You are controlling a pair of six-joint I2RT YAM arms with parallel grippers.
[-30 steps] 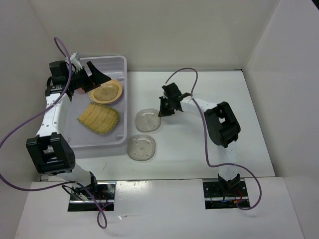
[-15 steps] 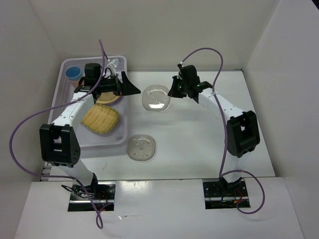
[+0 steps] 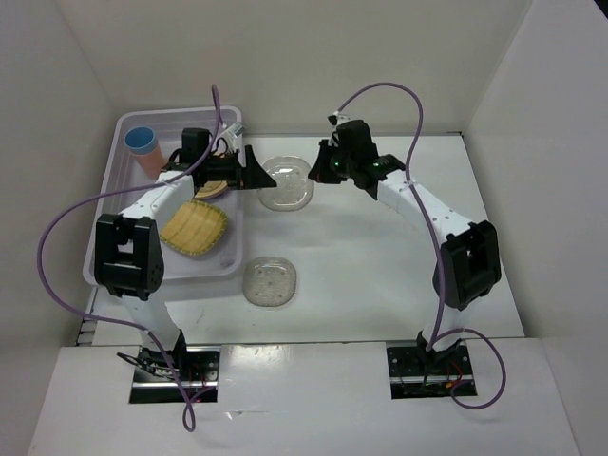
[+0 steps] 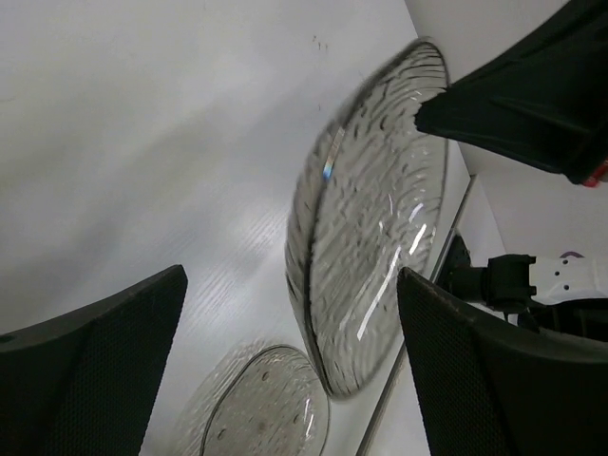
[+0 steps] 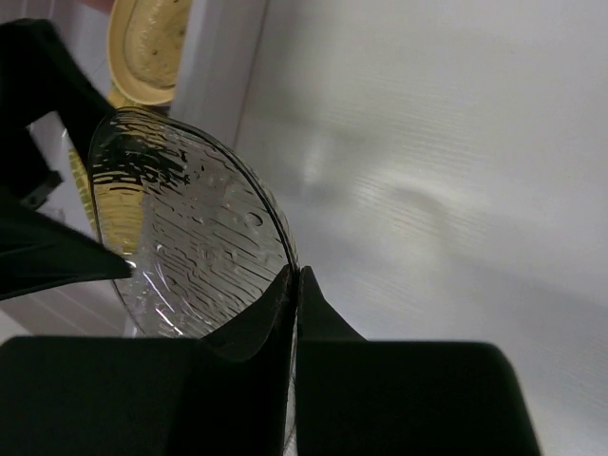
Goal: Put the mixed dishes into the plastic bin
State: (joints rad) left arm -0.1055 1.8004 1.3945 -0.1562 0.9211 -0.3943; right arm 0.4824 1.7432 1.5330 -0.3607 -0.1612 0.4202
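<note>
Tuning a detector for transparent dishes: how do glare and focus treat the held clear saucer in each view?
Top external: the clear rippled roundish saucer fades into the white table. Left wrist: small bright glints on it. Right wrist: its ripples crisp, the round orange-yellow plate behind soft.

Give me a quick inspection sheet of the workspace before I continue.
Surface: white table, no spills seen.
Job's things: plastic bin holds blue cup, salmon cup, orange-yellow plate, woven plate; held saucer beside bin; second saucer flat on table; third saucer, lavender bowl not seen.
Clutter: nothing seen.
Grippers: right gripper shut on held saucer's rim; left gripper open, that saucer between its fingers.
Cables: purple cable loops off each arm.
Surroundings: white walls on three sides.
</note>
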